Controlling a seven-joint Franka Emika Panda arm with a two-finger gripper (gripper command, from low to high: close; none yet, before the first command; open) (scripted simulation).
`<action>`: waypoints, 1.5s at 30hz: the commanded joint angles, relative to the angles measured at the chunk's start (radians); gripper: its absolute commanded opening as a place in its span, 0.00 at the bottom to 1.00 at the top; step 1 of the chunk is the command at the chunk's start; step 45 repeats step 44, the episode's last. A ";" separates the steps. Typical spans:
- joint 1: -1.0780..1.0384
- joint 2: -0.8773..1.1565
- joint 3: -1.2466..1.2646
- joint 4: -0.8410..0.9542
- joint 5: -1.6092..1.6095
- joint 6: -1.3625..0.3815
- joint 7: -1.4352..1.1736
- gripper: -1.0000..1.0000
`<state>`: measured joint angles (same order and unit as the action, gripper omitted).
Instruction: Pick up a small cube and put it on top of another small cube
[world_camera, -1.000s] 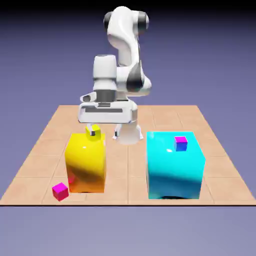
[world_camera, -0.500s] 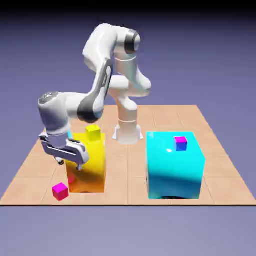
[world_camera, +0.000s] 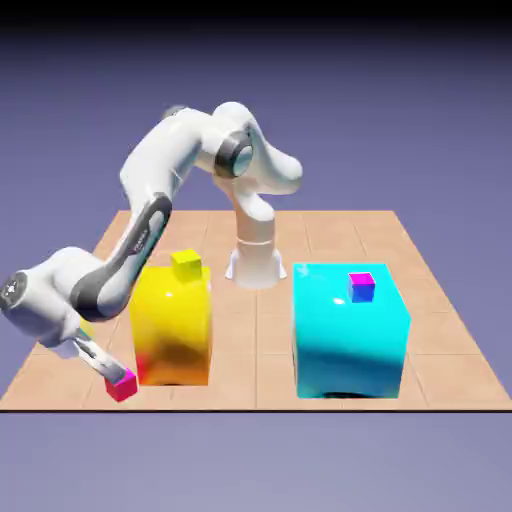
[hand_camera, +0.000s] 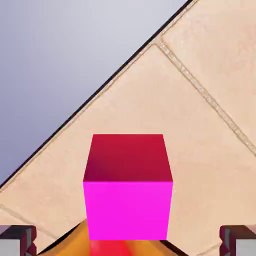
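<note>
A small magenta cube (world_camera: 122, 383) lies on the table near the front corner at the exterior view's left, just beside the big yellow block (world_camera: 172, 325). My gripper (world_camera: 114, 376) is down at this cube and open. In the hand view the magenta cube (hand_camera: 128, 187) sits large between the two fingertips (hand_camera: 17, 240), which stand wide apart from its sides. A small yellow cube (world_camera: 186, 264) rests on top of the yellow block. A small blue cube with a magenta top (world_camera: 361, 287) sits on the big cyan block (world_camera: 350, 330).
The table edge (hand_camera: 85, 107) runs diagonally close behind the magenta cube in the hand view. The yellow block stands right beside the gripper, and its orange foot (hand_camera: 80, 240) shows at the hand view's bottom. The robot base (world_camera: 253, 262) stands at the back.
The arm has swung from above the yellow block toward the exterior view's left and down to table level, bringing the open gripper around the magenta cube. No cube has moved.
</note>
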<state>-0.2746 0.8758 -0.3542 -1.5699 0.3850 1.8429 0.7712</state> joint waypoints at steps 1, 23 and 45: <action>0.001 0.004 0.002 -0.009 0.003 0.013 -0.002 0.50; 0.143 -0.633 0.114 -0.243 -0.260 -0.327 0.030 0.00; 0.092 -0.971 0.127 -0.641 -0.392 -0.255 0.045 1.00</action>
